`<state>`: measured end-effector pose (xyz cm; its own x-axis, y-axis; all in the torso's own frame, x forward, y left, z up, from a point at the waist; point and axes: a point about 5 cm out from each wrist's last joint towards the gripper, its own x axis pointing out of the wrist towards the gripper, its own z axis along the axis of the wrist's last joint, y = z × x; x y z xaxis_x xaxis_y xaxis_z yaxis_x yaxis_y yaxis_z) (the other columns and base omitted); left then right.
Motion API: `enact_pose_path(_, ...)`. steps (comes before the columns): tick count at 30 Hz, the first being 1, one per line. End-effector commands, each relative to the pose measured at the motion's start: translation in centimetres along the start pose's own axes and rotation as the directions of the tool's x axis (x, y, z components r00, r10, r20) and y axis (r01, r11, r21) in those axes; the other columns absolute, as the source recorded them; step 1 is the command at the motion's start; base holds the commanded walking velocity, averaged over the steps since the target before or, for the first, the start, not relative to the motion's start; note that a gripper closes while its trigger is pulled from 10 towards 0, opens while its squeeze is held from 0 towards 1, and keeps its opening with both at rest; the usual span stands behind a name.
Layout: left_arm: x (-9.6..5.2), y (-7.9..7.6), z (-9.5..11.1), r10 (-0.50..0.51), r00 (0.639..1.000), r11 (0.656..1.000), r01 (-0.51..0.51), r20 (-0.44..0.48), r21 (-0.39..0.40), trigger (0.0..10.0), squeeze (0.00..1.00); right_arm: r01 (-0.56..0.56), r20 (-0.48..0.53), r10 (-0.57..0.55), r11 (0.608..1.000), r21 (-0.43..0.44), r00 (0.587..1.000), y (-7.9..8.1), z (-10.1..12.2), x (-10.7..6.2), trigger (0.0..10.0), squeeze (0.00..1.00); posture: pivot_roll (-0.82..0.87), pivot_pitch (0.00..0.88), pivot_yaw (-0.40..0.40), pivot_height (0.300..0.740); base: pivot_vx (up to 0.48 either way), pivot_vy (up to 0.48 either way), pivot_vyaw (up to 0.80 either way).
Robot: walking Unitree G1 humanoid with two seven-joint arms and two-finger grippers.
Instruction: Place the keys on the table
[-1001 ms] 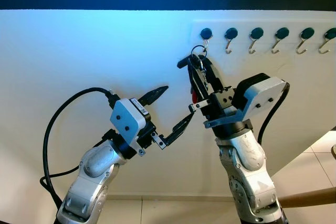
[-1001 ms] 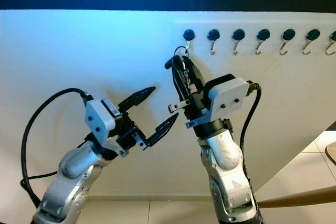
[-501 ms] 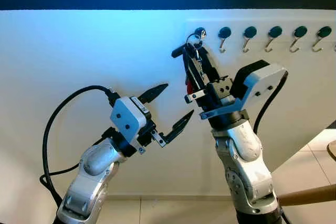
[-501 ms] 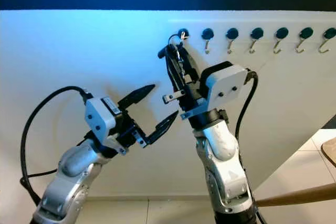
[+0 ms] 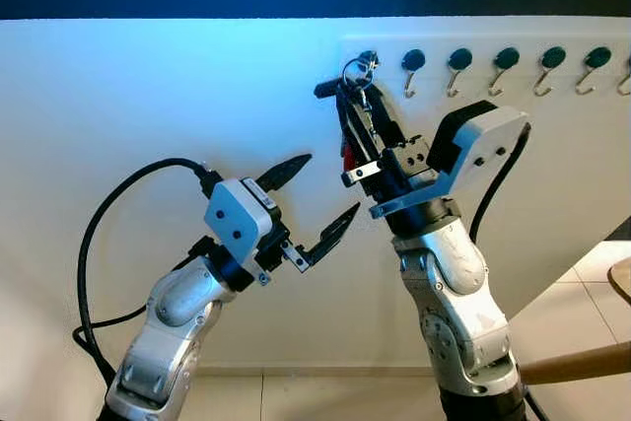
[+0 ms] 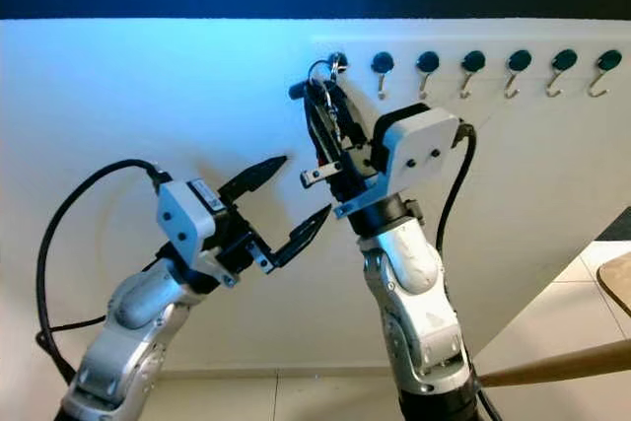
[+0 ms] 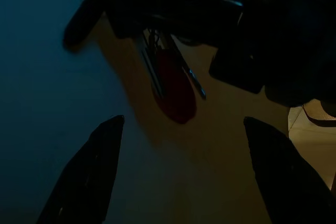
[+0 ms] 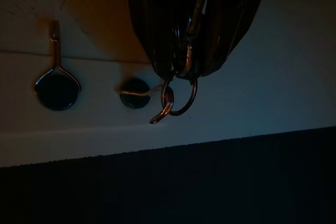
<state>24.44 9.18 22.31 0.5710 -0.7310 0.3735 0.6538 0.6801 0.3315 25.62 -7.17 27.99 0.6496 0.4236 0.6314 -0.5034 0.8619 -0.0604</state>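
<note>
You face a white wall (image 5: 148, 86) with a hook row (image 5: 508, 58) | right gripper (image 5: 347, 110) clamps the keys (image 5: 357, 76) by the leftmost hook | left gripper (image 5: 317, 199) spread wide, holding nothing | tiled floor (image 5: 582, 308) below.

No text, label, brand, number or sign can be read anywhere in these views.
</note>
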Motion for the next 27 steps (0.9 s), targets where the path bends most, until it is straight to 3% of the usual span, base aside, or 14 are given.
enact_pose_path(1,-0.1,0.2,-0.3,-0.009,1.0,1.0,0.009,-0.021,0.02,10.0,0.0,-0.081,-0.005,0.081,0.997,0.016,0.997,1.1,0.1,0.4,10.0,0.0,0.01,0.12,0.014,0.74,0.0,0.0,0.0)
enact_pose_path(13,-0.1,0.2,-0.2,-0.002,1.0,1.0,0.003,-0.016,0.014,10.0,0.0,-0.015,-0.081,0.013,1.0,-0.027,0.997,-0.2,-1.7,-1.9,10.0,0.02,0.01,0.123,0.009,0.74,0.0,0.0,0.0)
enact_pose_path(14,-0.2,0.3,-0.2,0.004,1.0,1.0,-0.004,-0.013,0.013,10.0,0.0,-0.007,-0.073,0.004,0.999,-0.036,0.997,-0.5,-1.6,-2.0,10.0,1.0,0.01,0.125,0.01,0.74,0.0,0.0,0.0)
enact_pose_path(26,-0.3,0.8,-0.2,0.034,0.999,0.999,-0.034,-0.01,0.005,10.0,0.0,0.0,-0.094,-0.01,0.995,-0.103,0.996,-0.5,-2.0,-2.6,10.0,1.0,0.01,0.129,0.009,0.74,0.0,0.0,0.0)
enact_pose_path(27,-0.3,0.8,-0.2,0.038,0.999,0.999,-0.038,-0.01,0.003,10.0,0.0,0.007,-0.104,-0.02,0.992,-0.124,0.994,-0.7,-2.2,-2.8,10.0,0.0,0.01,0.128,0.009,0.74,0.0,0.0,0.0)
